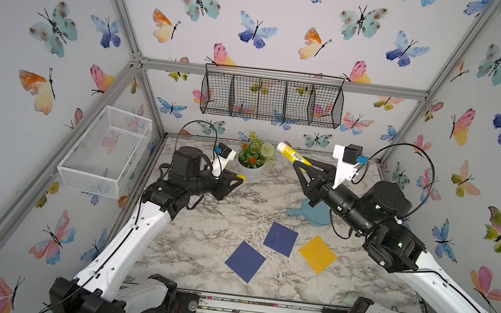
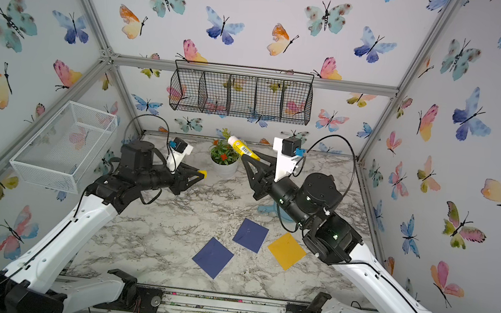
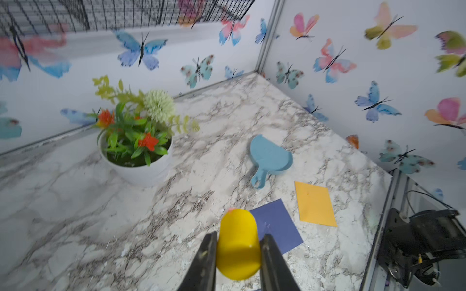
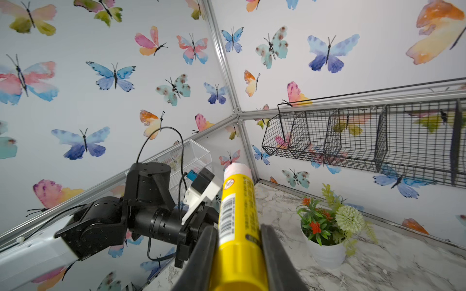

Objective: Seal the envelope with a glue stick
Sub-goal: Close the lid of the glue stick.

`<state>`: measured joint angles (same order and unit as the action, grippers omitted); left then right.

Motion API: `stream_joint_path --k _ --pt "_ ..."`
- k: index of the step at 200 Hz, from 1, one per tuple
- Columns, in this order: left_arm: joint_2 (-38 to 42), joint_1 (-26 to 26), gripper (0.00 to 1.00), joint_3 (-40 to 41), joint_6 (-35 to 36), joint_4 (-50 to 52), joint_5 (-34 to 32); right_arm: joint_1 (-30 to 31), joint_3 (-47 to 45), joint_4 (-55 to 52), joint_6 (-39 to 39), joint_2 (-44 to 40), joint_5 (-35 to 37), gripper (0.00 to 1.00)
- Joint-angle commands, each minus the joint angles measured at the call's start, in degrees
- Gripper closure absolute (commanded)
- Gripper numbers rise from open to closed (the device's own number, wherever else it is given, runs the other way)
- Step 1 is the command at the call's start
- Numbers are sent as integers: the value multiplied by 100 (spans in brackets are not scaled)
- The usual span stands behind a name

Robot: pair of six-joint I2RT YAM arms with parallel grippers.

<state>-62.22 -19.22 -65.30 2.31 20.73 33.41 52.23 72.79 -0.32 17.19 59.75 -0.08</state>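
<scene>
Yellow plastic in both grippers; the stick is uncapped and split between the arms. The right gripper (image 4: 238, 233) is clamped on the lower barrel of the glue stick (image 1: 294, 157), jaws tight on both sides, barcode label facing the wrist camera. The pale tip is bare and points up toward the back-left corner, well above the table; my read is that this keeps glue off everything in transit. The left gripper (image 3: 239, 236) is closed on the cap (image 3: 237, 244), pinched from both sides with the dome end poking past the fingertips. It's held high over the marble table (image 1: 200, 239), near the plant pot (image 1: 251, 167), well apart from the stick. Looks like one arm anchors the barrel while the other takes the cap clear.

Targets lie flat toward the front, between the arms: front blue envelope (image 1: 245, 261), rear blue envelope (image 1: 280, 239), yellow envelope (image 1: 317, 254). No open flap is visible on any, so I can't tell which gets sealed or where the glue line goes. The blue scoop (image 3: 271, 158) sits by the yellow envelope, under the right arm; keep clear.

Next, my guess: park the cap; swing the tip down. The low grip leaves a long free end, good reach, but side load may twist the stick in the jaws. Loose paper will likely slide, so the left arm should pin it.
</scene>
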Motion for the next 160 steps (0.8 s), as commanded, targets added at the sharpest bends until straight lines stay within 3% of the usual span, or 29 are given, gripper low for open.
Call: stream_joint_path --k 1,59,93,160 --pt "579 15 81 42 -355 -1106 1170 17 33 595 -352 -173 -777 92" --pt "1467 5 86 -17 -1111 -2781 2295 16 -367 1788 -1022 -507 -2690 86" --pt "1687 -1 89 -80 -1756 -3782 2662 16 -476 2252 -1051 -504 -3256 89" --pt "1721 -613 91 -40 -2189 -5057 2515 16 -461 3412 -503 -73 -4173 95"
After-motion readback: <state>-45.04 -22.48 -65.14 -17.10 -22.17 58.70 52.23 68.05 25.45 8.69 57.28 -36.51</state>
